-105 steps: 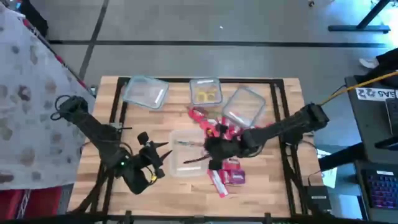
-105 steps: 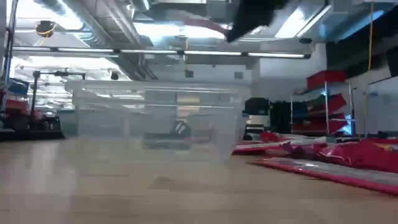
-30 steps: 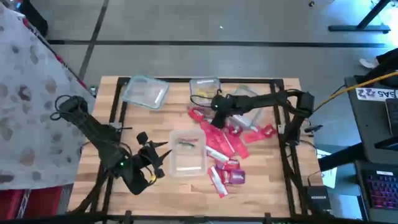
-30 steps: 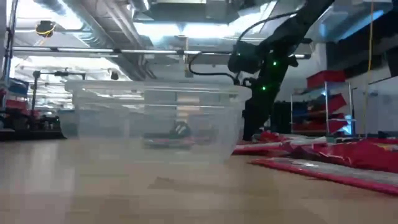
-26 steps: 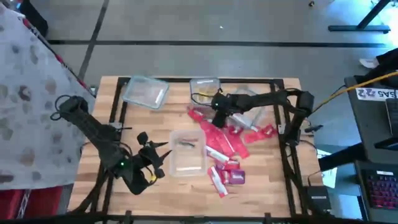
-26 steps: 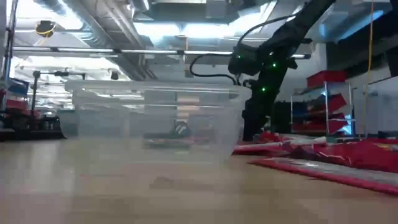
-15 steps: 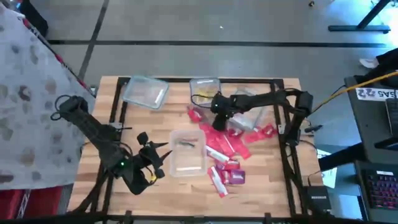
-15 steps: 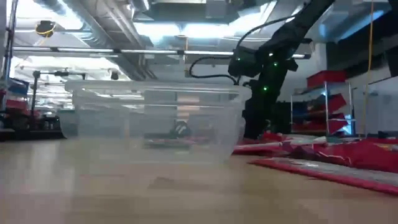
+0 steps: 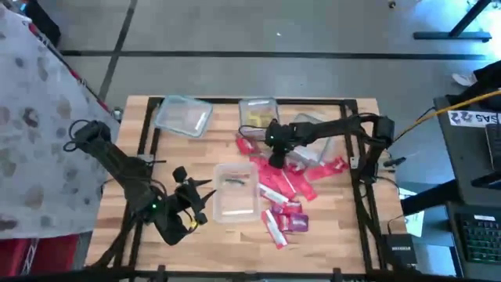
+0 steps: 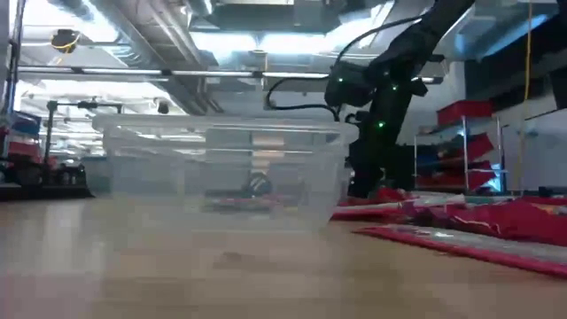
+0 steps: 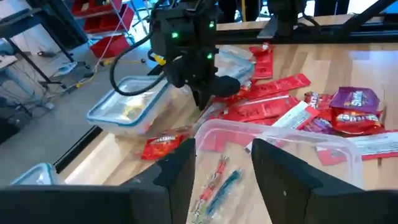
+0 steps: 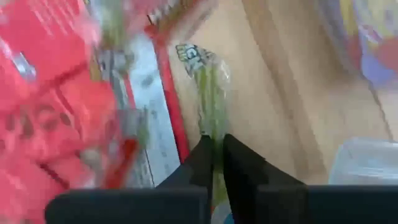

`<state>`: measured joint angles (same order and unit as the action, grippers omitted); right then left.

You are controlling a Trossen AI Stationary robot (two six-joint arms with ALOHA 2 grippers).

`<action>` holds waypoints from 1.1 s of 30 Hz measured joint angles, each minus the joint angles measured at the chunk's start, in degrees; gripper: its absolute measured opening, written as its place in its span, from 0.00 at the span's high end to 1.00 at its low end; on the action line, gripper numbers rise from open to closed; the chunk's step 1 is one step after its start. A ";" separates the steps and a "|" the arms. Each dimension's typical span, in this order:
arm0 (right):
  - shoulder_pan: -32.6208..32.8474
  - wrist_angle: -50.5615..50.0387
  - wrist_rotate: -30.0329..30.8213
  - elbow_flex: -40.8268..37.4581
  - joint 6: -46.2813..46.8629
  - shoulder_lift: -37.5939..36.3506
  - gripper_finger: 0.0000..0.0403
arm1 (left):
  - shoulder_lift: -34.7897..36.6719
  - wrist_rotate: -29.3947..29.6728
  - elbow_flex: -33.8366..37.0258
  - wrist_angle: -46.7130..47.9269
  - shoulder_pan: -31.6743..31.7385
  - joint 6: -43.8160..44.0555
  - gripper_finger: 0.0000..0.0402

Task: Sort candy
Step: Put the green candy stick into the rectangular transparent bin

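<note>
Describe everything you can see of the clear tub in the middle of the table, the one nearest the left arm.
The clear tub is a rectangular, see-through plastic container with rounded corners and a thickened rim, standing upright and lidless on the wooden table. Inside lie a few thin candy sticks, reddish and blue-green. The left tool sits just beside its left wall, apparently not touching. Red packets lie close along its right side.

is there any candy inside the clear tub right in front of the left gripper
Yes, the left wrist view shows thin wrapped candy sticks lying on the floor of the clear tub just beyond the left gripper.
</note>
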<state>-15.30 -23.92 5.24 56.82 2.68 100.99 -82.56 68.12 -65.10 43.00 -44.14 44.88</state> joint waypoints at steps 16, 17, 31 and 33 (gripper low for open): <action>18.27 5.68 1.02 10.88 3.16 -11.86 0.99 | 0.00 0.72 0.02 -0.13 0.31 -0.07 0.64; 19.42 7.13 0.12 11.53 3.17 -10.98 0.99 | 0.00 0.72 0.02 -0.15 0.31 -0.07 0.64; 21.98 21.33 -1.24 12.90 1.84 5.98 0.98 | 0.00 0.72 0.00 -0.15 0.67 -0.02 0.64; 21.87 20.25 -0.04 12.94 0.31 7.06 0.95 | 0.00 0.73 0.00 -0.01 0.77 -0.01 0.64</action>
<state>6.58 -3.67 5.20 69.76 2.99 108.05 -82.56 68.85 -65.10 43.00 -43.37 44.88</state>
